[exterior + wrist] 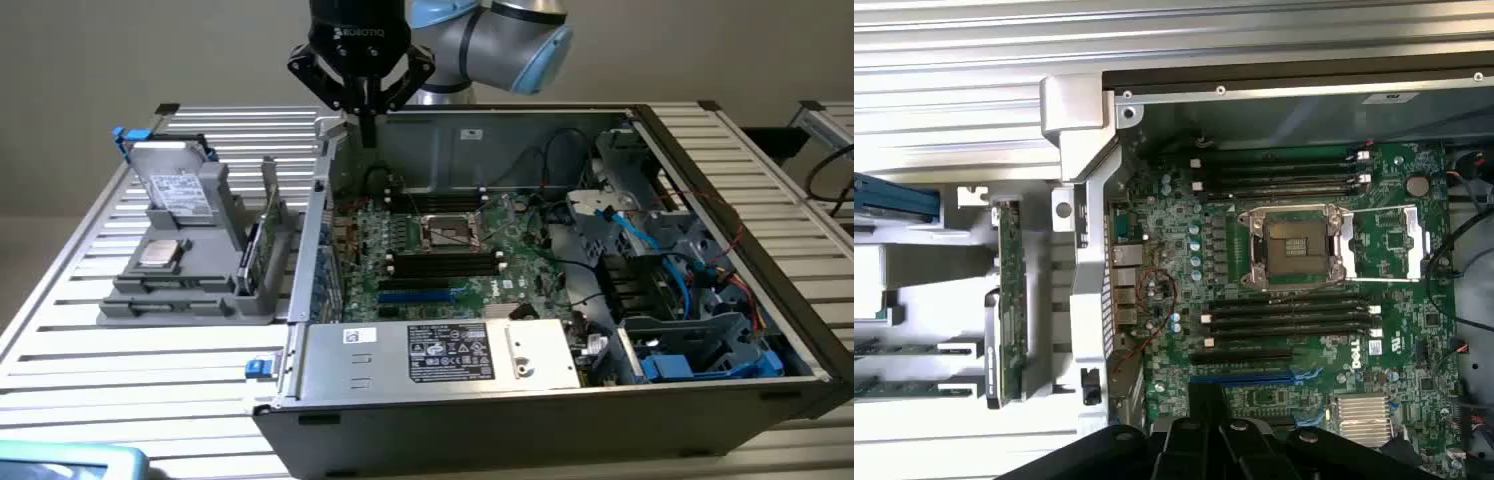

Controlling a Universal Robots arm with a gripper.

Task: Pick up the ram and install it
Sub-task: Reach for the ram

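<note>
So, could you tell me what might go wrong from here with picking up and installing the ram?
The ram stands on edge in the gray tray, close to the chassis wall; the gripper, jaws shut and empty, could clip either coming down. The memory slots flank the open processor socket, so a misaligned stick might strike it.

A robotics lab bench: an opened desktop computer case (534, 425) lies on a slatted aluminium surface (134, 350), beside a grey parts holder (147, 305), under an industrial robot arm (514, 35)
</note>
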